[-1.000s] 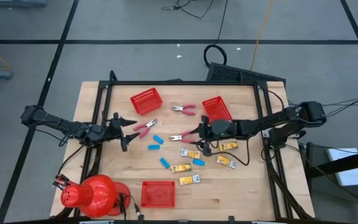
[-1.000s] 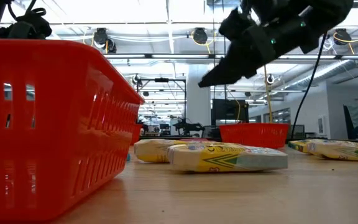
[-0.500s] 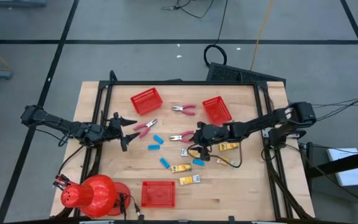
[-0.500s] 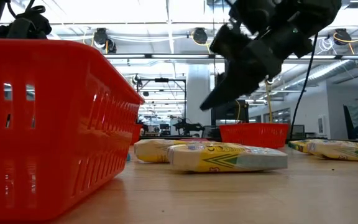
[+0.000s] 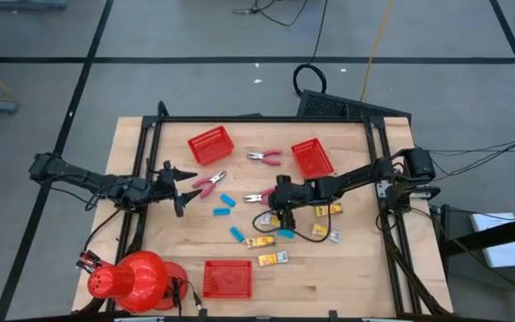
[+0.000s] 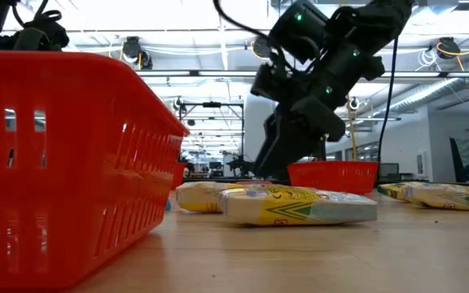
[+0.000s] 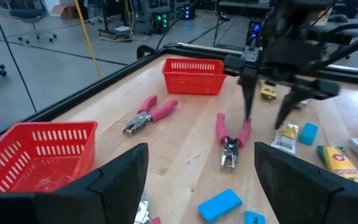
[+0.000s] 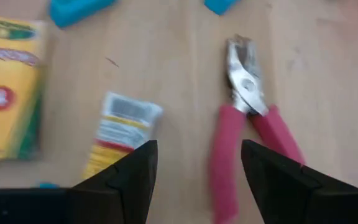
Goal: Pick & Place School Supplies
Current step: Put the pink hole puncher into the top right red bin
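1. We are holding our right gripper point(image 5: 274, 195) low over the middle of the table point(image 5: 347, 268), fingers spread apart and gripping nothing, poised above a pair of red-handled pliers point(image 8: 244, 134).
2. In the right wrist view, those pliers are lying flat on the wood between our two fingers point(image 8: 126, 180), metal nose pointing away from the gripper; whether the fingertips are touching the table, we cannot tell.
3. Just beside the pliers, a yellow packet point(image 8: 120, 134) is lying flat, with a second yellow packet point(image 8: 8, 87) near it.
4. We are keeping our left gripper point(image 5: 179, 185) at the left side of the table, fingers released and wide, empty.
5. Near its tips another pair of pliers point(image 5: 208, 183) is resting, with light-blue blocks point(image 5: 224, 204) scattered close by.
6. Red baskets point(image 5: 210, 144) are sitting around the supplies.
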### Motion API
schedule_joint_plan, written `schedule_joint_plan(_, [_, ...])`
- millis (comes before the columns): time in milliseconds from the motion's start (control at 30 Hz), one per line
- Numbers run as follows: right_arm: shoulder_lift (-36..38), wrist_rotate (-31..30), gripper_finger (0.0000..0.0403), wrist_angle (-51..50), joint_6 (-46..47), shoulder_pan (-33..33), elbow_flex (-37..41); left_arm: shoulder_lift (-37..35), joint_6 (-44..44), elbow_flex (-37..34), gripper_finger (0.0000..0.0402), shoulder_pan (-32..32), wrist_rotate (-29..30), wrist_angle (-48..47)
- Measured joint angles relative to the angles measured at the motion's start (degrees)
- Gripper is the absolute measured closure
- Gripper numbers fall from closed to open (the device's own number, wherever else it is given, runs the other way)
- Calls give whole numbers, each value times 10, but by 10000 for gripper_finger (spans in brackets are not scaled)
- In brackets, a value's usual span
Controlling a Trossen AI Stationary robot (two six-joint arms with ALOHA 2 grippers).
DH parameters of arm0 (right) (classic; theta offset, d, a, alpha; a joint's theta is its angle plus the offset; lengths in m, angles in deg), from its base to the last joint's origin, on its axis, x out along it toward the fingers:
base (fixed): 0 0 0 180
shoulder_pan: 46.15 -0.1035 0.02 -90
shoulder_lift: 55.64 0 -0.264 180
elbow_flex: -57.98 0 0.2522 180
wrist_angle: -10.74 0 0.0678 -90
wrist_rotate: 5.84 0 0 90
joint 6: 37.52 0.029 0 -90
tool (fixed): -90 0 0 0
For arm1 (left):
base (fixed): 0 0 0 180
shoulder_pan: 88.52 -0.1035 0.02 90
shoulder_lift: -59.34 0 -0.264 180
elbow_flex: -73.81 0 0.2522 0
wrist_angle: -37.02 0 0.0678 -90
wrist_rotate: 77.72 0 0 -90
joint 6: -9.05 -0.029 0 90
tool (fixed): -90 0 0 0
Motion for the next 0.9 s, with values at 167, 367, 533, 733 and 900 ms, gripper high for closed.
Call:
schedule_joint_plan(167, [0,2,183,3,0,14,0,0,6,0,108,0,-3,3])
schedule_joint_plan(367, [0,17,187,2,0,17,0,0,10,0,108,0,-3,3])
schedule_joint_plan(533, [0,16,187,3,3,17,0,0,11,0,108,0,-3,4])
schedule_joint_plan(733, [-37,16,187,15,7,17,1,0,14,0,108,0,-3,4])
schedule_joint_plan(900, [-66,17,188,35,15,17,-1,0,15,0,108,0,-3,3])
